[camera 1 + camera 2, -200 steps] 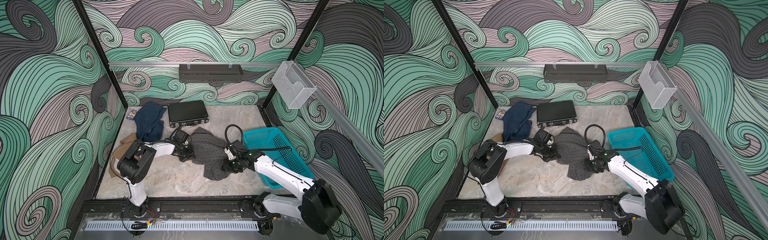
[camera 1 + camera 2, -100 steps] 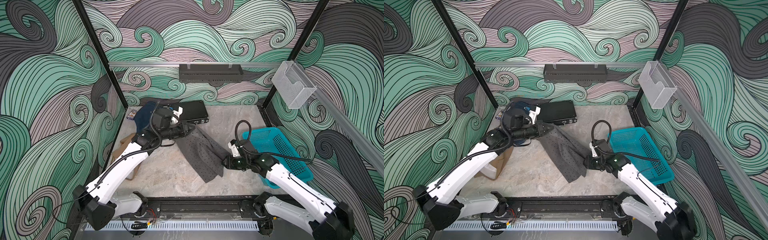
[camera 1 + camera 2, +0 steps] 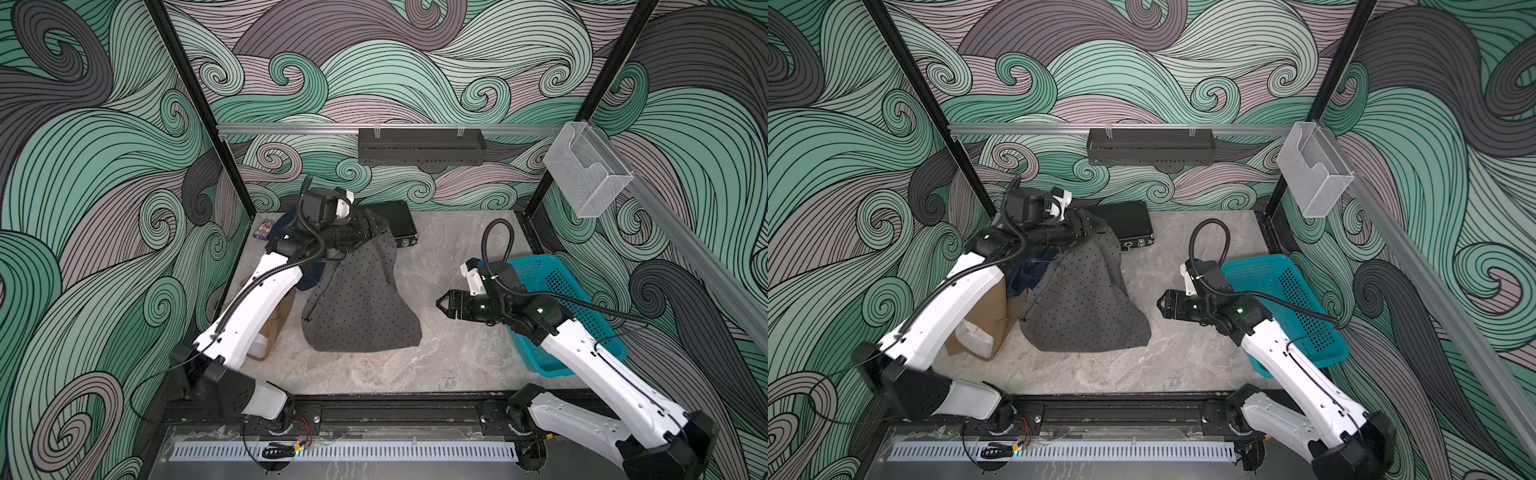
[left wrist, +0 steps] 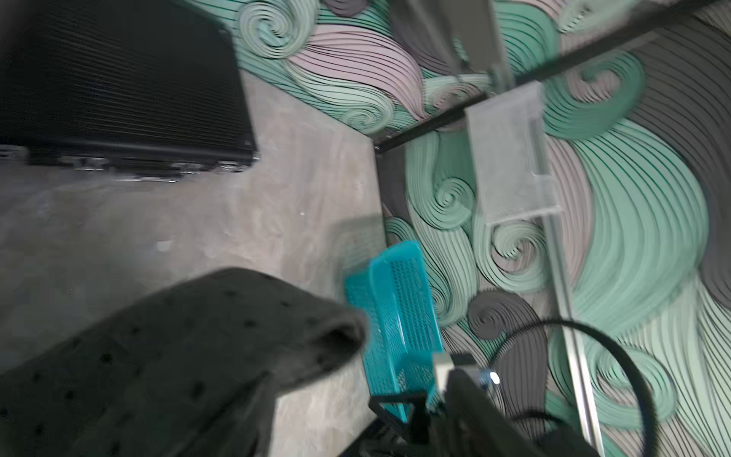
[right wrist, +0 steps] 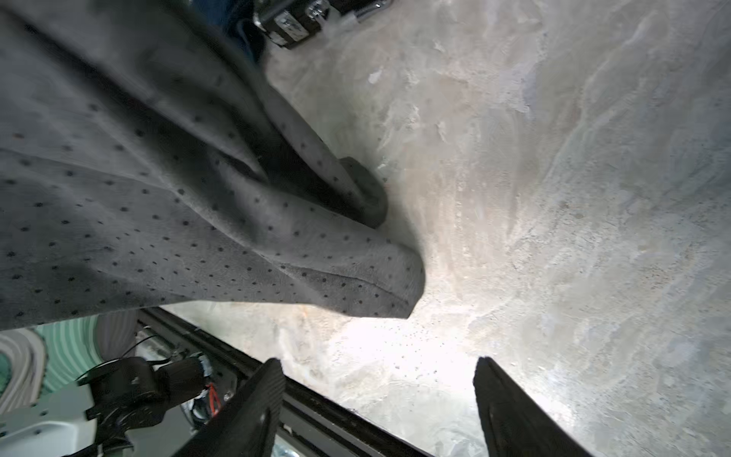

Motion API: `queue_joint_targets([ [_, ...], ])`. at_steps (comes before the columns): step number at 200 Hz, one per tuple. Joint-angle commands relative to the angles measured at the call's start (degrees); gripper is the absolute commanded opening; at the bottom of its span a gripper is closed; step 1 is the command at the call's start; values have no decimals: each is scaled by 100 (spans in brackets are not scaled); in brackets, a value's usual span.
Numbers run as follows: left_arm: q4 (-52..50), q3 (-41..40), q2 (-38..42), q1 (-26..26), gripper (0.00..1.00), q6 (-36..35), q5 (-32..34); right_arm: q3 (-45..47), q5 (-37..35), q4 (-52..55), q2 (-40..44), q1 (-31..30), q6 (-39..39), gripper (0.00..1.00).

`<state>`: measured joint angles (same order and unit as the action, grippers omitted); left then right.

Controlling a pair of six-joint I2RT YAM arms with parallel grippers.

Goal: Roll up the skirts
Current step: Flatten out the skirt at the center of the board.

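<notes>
Your dotted grey skirt [image 3: 357, 303] hangs from your left gripper onto the marbled tabletop [image 3: 457, 249], left of centre. In both top views its long axis runs roughly from 12 o'clock to 6 o'clock. The narrow end is up by the black case [image 3: 401, 220] and the wide hem spreads toward the front rail.

That narrow end is bunched over your left gripper [image 3: 372, 230]. The cloth hides the fingers, and the left wrist view shows a blurred fold at its lower left, but the skirt hangs from the jaws, so they are holding the fabric.

Your right gripper [image 3: 441, 302] stands by the teal basket [image 3: 552, 282], near the skirt's right edge but not touching it. Its fingers [image 5: 253, 403] are spread wide with only bare table between them.

From that gripper the skirt's body is at 9 o'clock. The nearest hem corner [image 5: 407, 285] is at about 7 o'clock, lying loose on the table. The right arm is therefore the nearer one to the hem, and the left arm is already at the opposite end.

I'd judge that a roll has to travel along the 12-to-6 line. That means the right gripper's approach is across the axis, not along it.

The denim skirt [image 3: 1027, 276] and the tan skirt [image 3: 988, 307] lie at the grey one's 9 o'clock, partly under the left arm and not yet rolled.
</notes>
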<state>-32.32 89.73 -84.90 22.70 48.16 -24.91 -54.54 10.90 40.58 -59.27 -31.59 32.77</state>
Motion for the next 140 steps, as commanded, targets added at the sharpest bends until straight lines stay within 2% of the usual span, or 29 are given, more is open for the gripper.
queue_joint_targets([
  [1, -1272, 532, -526, -362, 84, -349, -420, -239, -246, 275, -214, 57, -71, 79],
  [11, -1814, 583, -541, -419, 84, -653, -62, -284, -212, 225, -323, 57, -63, 80],
  [22, -2173, 278, -331, -599, 86, -708, 555, -277, -194, 131, -439, 58, -1, 81],
  [32, -2072, -394, 14, -945, 87, -592, 768, -253, -114, -17, -554, 57, 56, 81],
  [53, -1353, -2083, 1016, -1823, 87, -124, 766, -384, 155, -276, -1064, 42, 117, 81],
  [77, -653, -3696, 1982, -2663, 94, 121, 1111, -633, 246, -514, -1744, -93, 106, 82],
  [111, -864, -4374, 2161, -3439, 96, 123, 1907, -931, 429, -815, -2571, -458, 126, 80],
  [128, -435, -4672, 2004, -3615, 95, 111, 1794, -1032, 440, -769, -2775, -634, 7, 80],
  [140, -66, -4780, 1745, -3657, 89, 47, 1504, -976, 424, -784, -2801, -664, -22, 80],
])
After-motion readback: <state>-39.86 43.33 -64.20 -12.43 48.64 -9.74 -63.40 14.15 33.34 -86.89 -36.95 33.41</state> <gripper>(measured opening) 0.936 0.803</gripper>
